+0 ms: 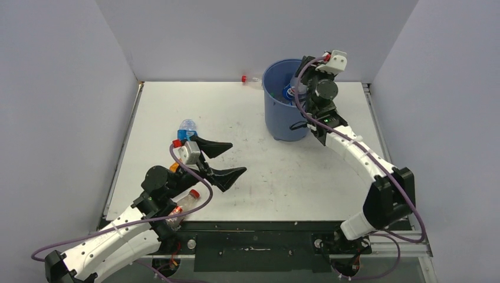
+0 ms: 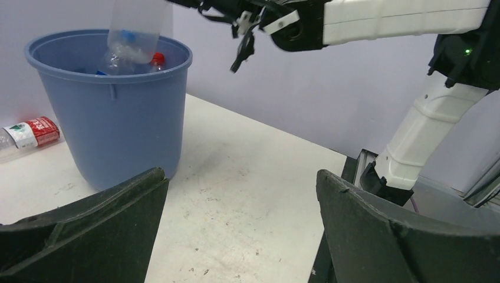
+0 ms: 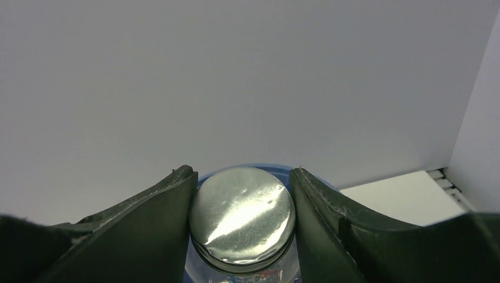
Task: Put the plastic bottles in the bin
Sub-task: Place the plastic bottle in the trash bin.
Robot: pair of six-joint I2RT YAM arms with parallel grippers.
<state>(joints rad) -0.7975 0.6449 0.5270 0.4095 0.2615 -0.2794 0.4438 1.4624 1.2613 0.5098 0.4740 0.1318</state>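
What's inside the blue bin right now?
Bottles lie in the bin: a red cap shows. The clear bottle in the right gripper and its wall hide the rest.

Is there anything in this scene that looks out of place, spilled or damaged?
Nothing looks spilled or broken. One red-labelled bottle lies on its side beside the bin, close to the back wall. Another bottle lies at the near edge, partly under the left arm, awkward to reach.

From the bench's near edge, the left arm (image 1: 112,236) and right arm (image 1: 359,156) show white shells dotted with small holes, with black joints between. A purple cable (image 1: 420,224) trails each. The jaws are matte black wedges, and a green light (image 1: 323,122) glows on the right.
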